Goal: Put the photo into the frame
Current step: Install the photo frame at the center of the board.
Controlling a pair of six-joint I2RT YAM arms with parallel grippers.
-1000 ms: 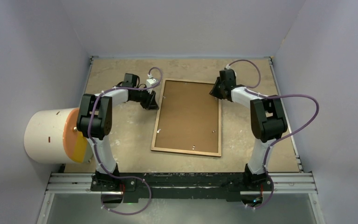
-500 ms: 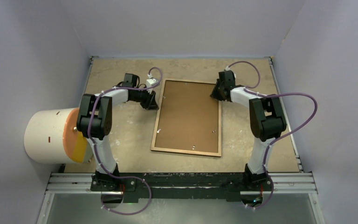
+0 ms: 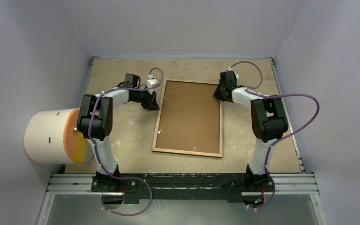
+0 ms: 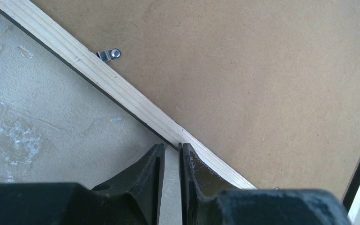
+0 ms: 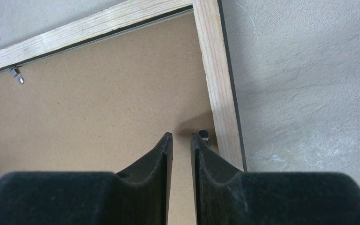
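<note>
1. At the far left, a white drum (image 3: 51, 136) with an orange face is lying on its side, well apart from the work. You are not needing it.
2. Your left arm is reaching forward and bending inward at the elbow. This is bringing the left fingers (image 4: 171, 147) down to the outer edge of the frame's (image 3: 187, 152) left rail, near its far corner. They are sitting almost pressed together with only a sliver between them, pinching nothing. My guess is they are bracing the rail so the frame is not sliding.
3. The frame is lying face down on the surface (image 3: 122, 136) with its light wood back showing. A brown board (image 3: 190, 115) is filling it, and small metal clips (image 4: 108, 55) are sitting along the rails.
4. Your right arm is mirroring the left and folding inward over the far right corner. The right fingers (image 5: 182, 136) are also drawn nearly together, gripping nothing. They are hanging over the board just beside a clip (image 5: 203, 135) at the right rail, probably to turn it.
5. The photo is not showing in any view. Whether it is lying under the board, I cannot tell.
</note>
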